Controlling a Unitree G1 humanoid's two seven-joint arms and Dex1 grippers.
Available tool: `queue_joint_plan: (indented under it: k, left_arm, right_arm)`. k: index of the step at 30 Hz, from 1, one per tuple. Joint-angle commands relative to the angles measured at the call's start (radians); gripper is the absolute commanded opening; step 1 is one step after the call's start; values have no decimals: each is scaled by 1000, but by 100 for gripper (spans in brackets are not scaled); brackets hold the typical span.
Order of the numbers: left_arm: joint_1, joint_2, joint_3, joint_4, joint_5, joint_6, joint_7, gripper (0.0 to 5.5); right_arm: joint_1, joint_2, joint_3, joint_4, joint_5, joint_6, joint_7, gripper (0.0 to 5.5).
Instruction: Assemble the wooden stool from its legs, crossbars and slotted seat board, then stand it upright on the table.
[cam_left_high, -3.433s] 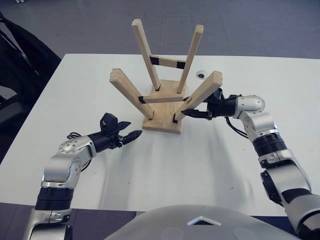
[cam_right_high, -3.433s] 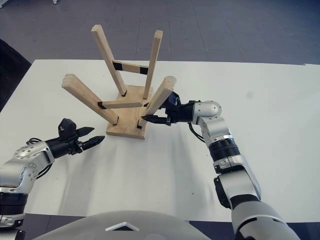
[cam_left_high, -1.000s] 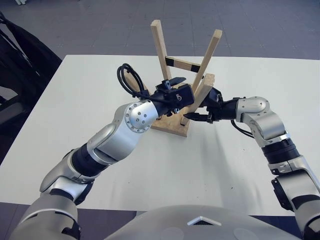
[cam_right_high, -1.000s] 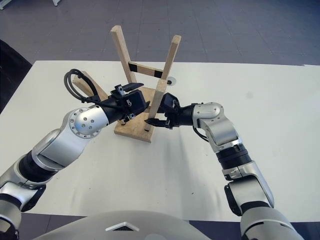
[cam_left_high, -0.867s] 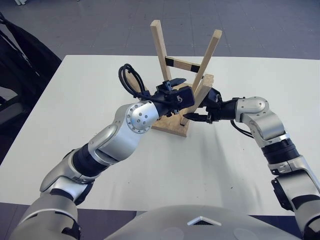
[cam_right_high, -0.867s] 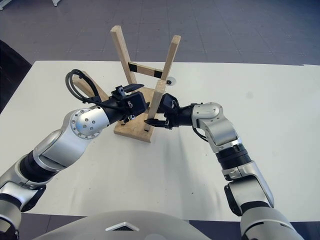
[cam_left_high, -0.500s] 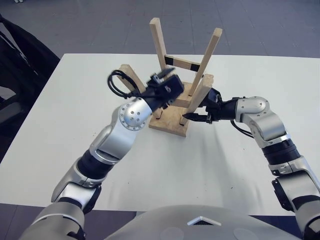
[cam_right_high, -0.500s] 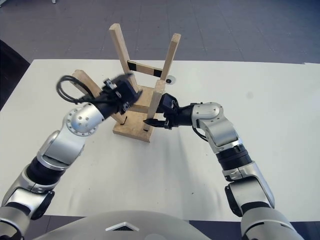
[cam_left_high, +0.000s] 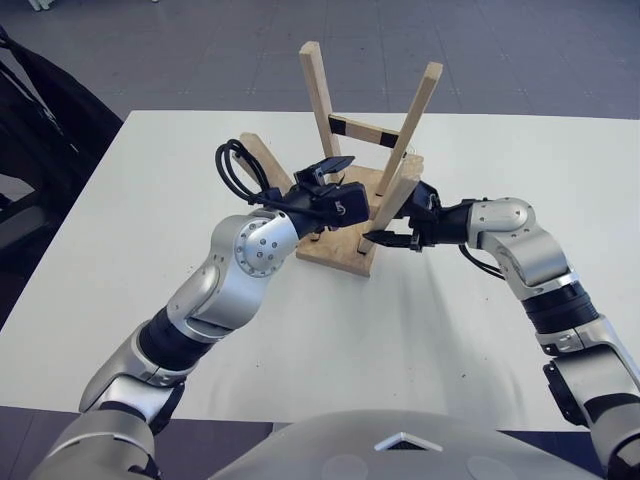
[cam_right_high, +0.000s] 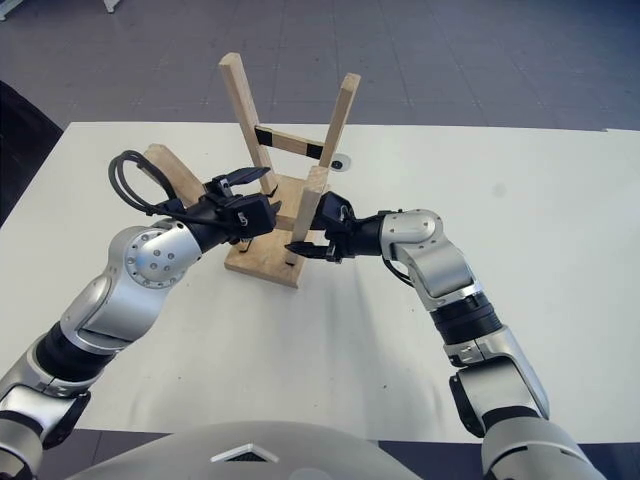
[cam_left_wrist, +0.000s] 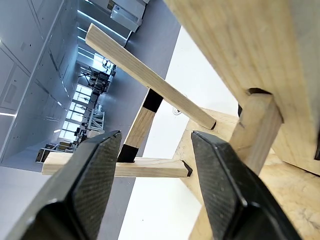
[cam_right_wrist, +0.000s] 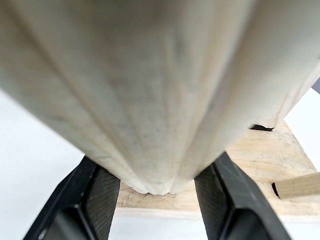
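The right gripper (cam_left_high: 372, 238) is clamping the base of the near right leg (cam_left_high: 395, 190), where it is entering the seat board (cam_left_high: 340, 258). The left gripper (cam_left_wrist: 155, 135) is hanging with its fingers spread, holding nothing, above the board between the legs. The stool is sitting upside down on the table (cam_left_high: 300, 340), slightly left of centre, with its legs pointing up.

The joints are probably only pressed together. If the right arm is pulling on that one leg alone, it could be working the leg out of its slot or levering the board off the table. The open left fingers, pushing on among the legs, could be knocking a crossbar (cam_left_high: 365, 128) loose.

Since half a second ago, the left gripper has been dropping lower and nearer. The right one is still keeping its grip.
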Motion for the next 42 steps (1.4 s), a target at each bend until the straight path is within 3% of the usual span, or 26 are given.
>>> queue_joint_plan:
  k: [1, 6, 10, 13, 17, 20, 25, 31, 36, 39, 42]
  left_arm:
    - [12, -120, 105, 91, -75, -43, 65, 263]
    - [-143, -254, 373, 0, -182, -229, 235, 263]
    - [-275, -154, 619, 1, -197, -269, 282, 263]
    - [-206, -44, 766, 135, -198, -291, 275, 263]
    - [61, -77, 840, 290, -293, -309, 228, 196]
    - [252, -201, 845, 382, -491, -342, 117, 148]
    - [237, -247, 907, 512, -733, -252, 23, 141]
    - [212, -196, 868, 654, -699, -246, 32, 141]
    - [115, -195, 702, 610, -564, -267, 71, 141]
    - [91, -180, 539, 345, -561, -229, -30, 141]
    - [211, -127, 366, 7, -629, -134, -145, 141]
  right_arm:
    - [43, -24, 47, 24, -49, 70, 24, 202]
    - [54, -35, 41, 36, -68, 59, 1, 202]
    - [81, -48, 20, 14, -63, 71, -27, 202]
    - [100, -55, 9, -8, -54, 82, -37, 202]
    - [108, -60, 5, -26, -51, 90, -36, 202]
    - [100, -58, 7, -26, -53, 92, -32, 202]
    - [104, -62, 13, -30, -51, 92, -21, 202]
    - [111, -68, 24, -41, -52, 94, -11, 202]
    - [105, -70, 28, -45, -49, 99, -4, 202]
    - [91, -68, 31, -36, -52, 100, 1, 202]
    - [76, -65, 26, -24, -52, 102, -2, 202]
